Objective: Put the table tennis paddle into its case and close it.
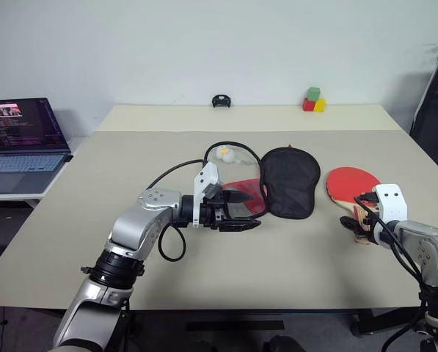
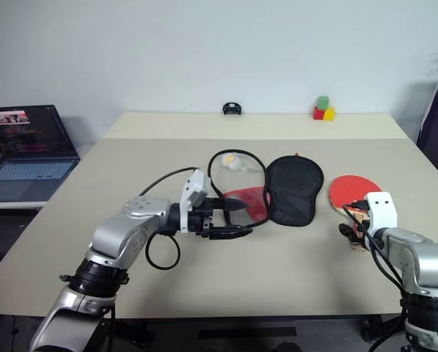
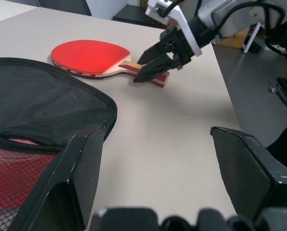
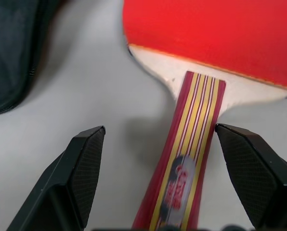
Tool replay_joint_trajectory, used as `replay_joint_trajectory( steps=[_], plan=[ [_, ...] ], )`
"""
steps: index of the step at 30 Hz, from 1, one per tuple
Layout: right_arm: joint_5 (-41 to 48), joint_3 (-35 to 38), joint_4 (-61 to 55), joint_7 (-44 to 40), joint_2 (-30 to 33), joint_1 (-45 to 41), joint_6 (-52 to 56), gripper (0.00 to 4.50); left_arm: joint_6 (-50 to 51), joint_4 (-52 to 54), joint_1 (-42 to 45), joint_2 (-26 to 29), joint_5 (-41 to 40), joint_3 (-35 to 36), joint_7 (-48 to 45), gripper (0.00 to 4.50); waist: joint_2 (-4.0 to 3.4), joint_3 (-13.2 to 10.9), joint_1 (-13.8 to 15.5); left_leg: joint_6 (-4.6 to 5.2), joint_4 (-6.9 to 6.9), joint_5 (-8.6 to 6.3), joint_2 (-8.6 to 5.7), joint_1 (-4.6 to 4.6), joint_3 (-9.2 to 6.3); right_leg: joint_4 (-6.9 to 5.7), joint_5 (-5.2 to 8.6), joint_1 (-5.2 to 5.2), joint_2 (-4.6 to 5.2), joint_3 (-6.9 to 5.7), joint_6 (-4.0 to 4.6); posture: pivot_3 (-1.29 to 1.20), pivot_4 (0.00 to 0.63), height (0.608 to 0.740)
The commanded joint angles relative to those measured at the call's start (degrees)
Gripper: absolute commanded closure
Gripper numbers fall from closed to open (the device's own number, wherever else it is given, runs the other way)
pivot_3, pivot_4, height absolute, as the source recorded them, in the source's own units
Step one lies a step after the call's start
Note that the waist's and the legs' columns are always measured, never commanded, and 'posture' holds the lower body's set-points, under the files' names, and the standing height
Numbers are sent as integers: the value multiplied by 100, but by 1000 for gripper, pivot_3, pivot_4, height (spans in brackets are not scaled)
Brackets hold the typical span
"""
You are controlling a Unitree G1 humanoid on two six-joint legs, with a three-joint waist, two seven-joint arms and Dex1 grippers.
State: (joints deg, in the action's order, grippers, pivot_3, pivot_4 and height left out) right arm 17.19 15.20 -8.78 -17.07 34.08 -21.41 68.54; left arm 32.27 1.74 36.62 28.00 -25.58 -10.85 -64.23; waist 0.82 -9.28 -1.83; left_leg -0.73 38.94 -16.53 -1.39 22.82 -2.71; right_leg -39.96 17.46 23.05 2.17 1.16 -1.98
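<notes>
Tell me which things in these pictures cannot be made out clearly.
- Case, head views: left gripper covers part of its red side.
- Paddle, right wrist view: handle end cut off by the picture edge; blade also cut off.
- Small black object at the table's far edge: too small to identify.
- Laptop screen: text too small.

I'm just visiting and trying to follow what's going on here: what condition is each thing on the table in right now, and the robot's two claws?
Red table tennis paddle with striped wooden handle: flat on the table, outside the case.
Black and red soft zip case: unzipped, lying opened out.
Left gripper: open, by the case's red mesh half, holding nothing.
Right gripper: open, fingers either side of the paddle handle, not closed on it.
Laptop: lid up, screen lit.
</notes>
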Motion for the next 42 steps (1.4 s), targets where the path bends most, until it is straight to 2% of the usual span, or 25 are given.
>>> replay_joint_trajectory(
  steps=[1, 8, 11, 14, 19, 21, 23, 35, 42],
  plan=[
    [-210, -170, 407, -8, 114, -170, -492, 515, -31, 237, -5, 55, -68, 169, 47, 653, 0, 0, 0, 0, 0, 0, 0, 0, 0, 0, 0, 0, 0, 0, 0, 0, 150, 740],
    [-418, -303, 992, 215, -91, -351, -873, 515, -28, 240, -5, 89, -77, 168, 79, 653, 5, 2, -10, 1, 3, 1, 1, -9, 0, -2, -4, -10, 0, 1, 5, 0, 150, 740],
    [-469, -353, 1133, 276, -156, -360, -957, 515, -35, 235, -5, 110, -74, 160, 83, 653, 11, -1, -15, 2, 2, 1, 2, -60, -1, 6, -4, -64, 0, 0, 5, 0, 150, 740],
    [-535, -231, 1149, 513, -274, -336, -1034, 1106, -43, 249, -28, 148, -61, 147, 75, 653, 10, 0, -15, 3, -4, 0, 2, -110, -5, 17, -4, -112, 0, -5, 5, 0, 150, 740],
    [-512, 9, 951, 850, -479, -248, -952, 2702, -40, 274, -68, 202, -77, 173, 69, 653, 12, 0, 1, 3, -1, 0, 1, -113, -12, 20, -10, -123, 0, -10, 2, 0, 150, 740],
    [-511, 54, 850, 945, -525, -203, -955, 3147, -47, 266, -80, 236, -74, 201, 75, 653, 12, 0, 7, 3, -1, 0, 0, -112, -15, 25, -11, -125, 1, -12, 1, 0, 150, 740],
    [-509, 95, 701, 1025, -549, -163, -948, 3410, -56, 238, -99, 290, -64, 251, 109, 653, 12, 0, 11, 3, -2, 0, -1, -108, -18, 32, -11, -125, 1, -16, 1, 0, 150, 740],
    [-341, 645, -304, 1394, -622, -427, -474, 3410, 49, 348, -274, 521, -111, 504, 243, 653, 0, -7, 22, 4, -14, 0, 0, -49, -22, 57, -11, -77, 2, -20, 2, 0, 150, 740],
    [-140, 720, -1046, 1621, -1053, -1035, 227, 3410, 106, 396, -291, 513, -116, 534, 276, 653, -9, -12, -22, 4, -17, 0, 4, -47, -22, 55, -11, -71, -1, -18, 2, 0, 150, 740]
  ],
)
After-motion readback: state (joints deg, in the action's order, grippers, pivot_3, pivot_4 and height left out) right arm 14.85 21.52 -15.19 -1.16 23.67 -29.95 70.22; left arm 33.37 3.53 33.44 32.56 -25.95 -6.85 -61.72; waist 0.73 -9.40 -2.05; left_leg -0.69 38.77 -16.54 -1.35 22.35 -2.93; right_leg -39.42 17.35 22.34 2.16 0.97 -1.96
